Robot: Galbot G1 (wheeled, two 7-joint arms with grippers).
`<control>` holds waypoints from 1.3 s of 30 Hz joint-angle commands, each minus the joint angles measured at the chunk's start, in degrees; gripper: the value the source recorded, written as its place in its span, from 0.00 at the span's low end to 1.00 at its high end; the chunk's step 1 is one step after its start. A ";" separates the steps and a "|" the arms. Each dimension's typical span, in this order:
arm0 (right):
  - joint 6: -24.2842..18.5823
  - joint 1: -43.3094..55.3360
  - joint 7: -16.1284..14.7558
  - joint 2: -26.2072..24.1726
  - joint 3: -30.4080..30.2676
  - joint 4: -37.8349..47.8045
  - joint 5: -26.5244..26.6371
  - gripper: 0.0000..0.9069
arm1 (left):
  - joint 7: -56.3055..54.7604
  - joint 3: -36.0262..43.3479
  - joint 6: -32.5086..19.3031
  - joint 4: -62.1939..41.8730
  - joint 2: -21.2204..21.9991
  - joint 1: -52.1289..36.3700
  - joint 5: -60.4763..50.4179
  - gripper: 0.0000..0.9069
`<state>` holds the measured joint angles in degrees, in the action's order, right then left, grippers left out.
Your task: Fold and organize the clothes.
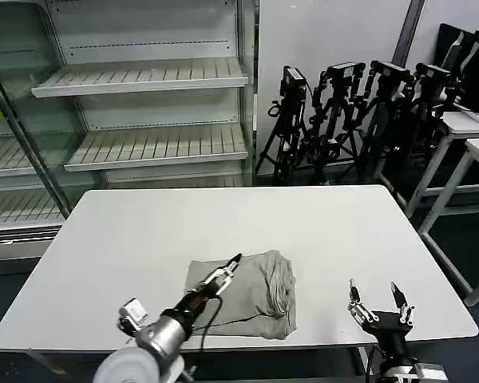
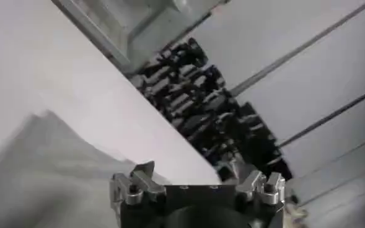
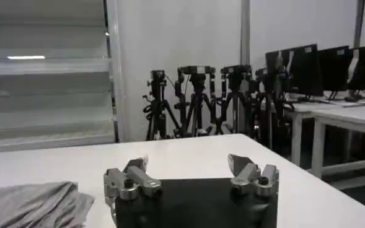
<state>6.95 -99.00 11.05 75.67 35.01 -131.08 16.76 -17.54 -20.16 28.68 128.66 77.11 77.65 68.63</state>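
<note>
— One shirt (image 1: 251,295) is seen on the white worktop (image 1: 144,239), lying near its front edge as a folded grey bundle, with bunched edges along its right side. What is placed over it?

— The left tool (image 1: 232,264) is held well above the bundle's upper left part. Its fingers are parted, and no cloth is seen to be pinched.

— And further right?

— The right tool (image 1: 377,297) is held spread open above bare worktop, well apart from the shirt, with nothing gripped between its fingers.

— What could be spoiled from here?

— The fold could be undone. If the soft top layer were snagged by the left tool while being lifted or dragged, the layers would likely be pulled open. The loose right edge might also be pushed out of line if it were pressed unevenly.
</note>
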 commanded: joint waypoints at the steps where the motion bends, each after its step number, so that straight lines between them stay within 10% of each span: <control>1: -0.01 0.77 -0.11 -0.24 -0.18 0.88 0.21 1.00 | 1.31 -11.53 4.43 -2.71 -14.09 5.15 -0.94 1.00; 31: 0.34 0.59 -0.05 -0.01 1.59 0.92 0.91 1.00 | 3.18 -2.32 2.86 -10.65 -4.02 -0.89 -1.30 1.00; 32: 0.34 0.53 -0.04 0.07 1.59 0.88 0.91 1.00 | 2.97 -2.40 2.70 -10.66 -3.98 -0.96 -1.25 0.88; 34: 0.33 0.33 -0.05 0.18 1.60 0.76 0.84 1.00 | 2.94 -2.52 2.03 -10.51 -4.09 -0.88 -1.26 0.17; 39: 0.31 -0.18 -0.05 0.36 1.63 0.30 0.69 1.00 | 2.89 -2.89 1.34 -10.28 -4.03 -0.51 -1.10 0.04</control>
<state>7.29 -98.92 10.99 75.96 36.59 -130.53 17.51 -14.64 -23.51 31.07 118.99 72.36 77.52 67.38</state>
